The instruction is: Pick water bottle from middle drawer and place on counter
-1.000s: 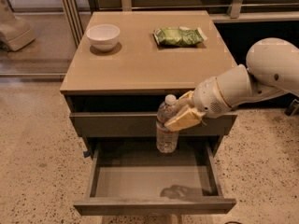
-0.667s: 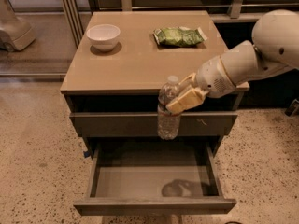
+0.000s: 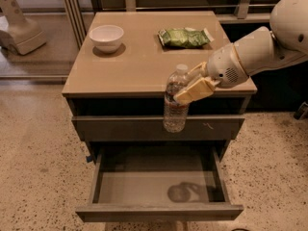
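Observation:
My gripper (image 3: 192, 86) is shut on the water bottle (image 3: 175, 105), a clear ribbed bottle with a white cap, gripping its upper part from the right. The bottle hangs upright in the air in front of the cabinet, its cap above the front edge of the tan counter (image 3: 139, 66). Below it, the middle drawer (image 3: 159, 186) is pulled wide open, with only a shadow on its grey floor. My white arm (image 3: 255, 52) reaches in from the right.
A white bowl (image 3: 106, 36) stands at the counter's back left and a green snack bag (image 3: 185, 37) at the back right. A closed drawer front with small pale scratches (image 3: 159, 127) sits just behind the bottle. A white robot base (image 3: 17, 25) stands at the far left.
My gripper has lifted the bottle higher, from in front of the drawer fronts to about the counter's edge level. The drawer stays open.

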Robot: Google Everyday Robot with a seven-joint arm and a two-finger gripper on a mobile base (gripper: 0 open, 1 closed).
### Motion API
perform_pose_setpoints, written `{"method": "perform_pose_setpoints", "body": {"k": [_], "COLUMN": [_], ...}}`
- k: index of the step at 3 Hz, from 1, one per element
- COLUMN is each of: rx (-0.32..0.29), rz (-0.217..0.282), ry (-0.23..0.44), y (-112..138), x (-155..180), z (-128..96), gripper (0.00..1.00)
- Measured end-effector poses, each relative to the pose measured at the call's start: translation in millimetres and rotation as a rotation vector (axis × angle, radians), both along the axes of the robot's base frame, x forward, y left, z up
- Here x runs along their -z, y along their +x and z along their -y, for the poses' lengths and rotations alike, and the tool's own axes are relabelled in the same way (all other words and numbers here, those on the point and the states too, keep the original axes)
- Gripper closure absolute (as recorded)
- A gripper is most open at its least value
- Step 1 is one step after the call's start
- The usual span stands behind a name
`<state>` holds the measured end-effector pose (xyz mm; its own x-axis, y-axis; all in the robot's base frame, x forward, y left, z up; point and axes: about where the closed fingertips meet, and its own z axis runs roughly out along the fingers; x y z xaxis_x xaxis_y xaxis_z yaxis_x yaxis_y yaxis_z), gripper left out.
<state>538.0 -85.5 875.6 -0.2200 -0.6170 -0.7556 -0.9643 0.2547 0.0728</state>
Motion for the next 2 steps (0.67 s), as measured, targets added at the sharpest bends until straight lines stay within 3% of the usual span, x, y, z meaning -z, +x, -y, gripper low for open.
{"method": "perform_pose_setpoints", "body": {"k": [2], "rx": [0.023], "rz": [0.057], "ry": [0.005], "y": [38.7], "x": [-49.5], "z": [6.2], "gripper": [1.00]}}
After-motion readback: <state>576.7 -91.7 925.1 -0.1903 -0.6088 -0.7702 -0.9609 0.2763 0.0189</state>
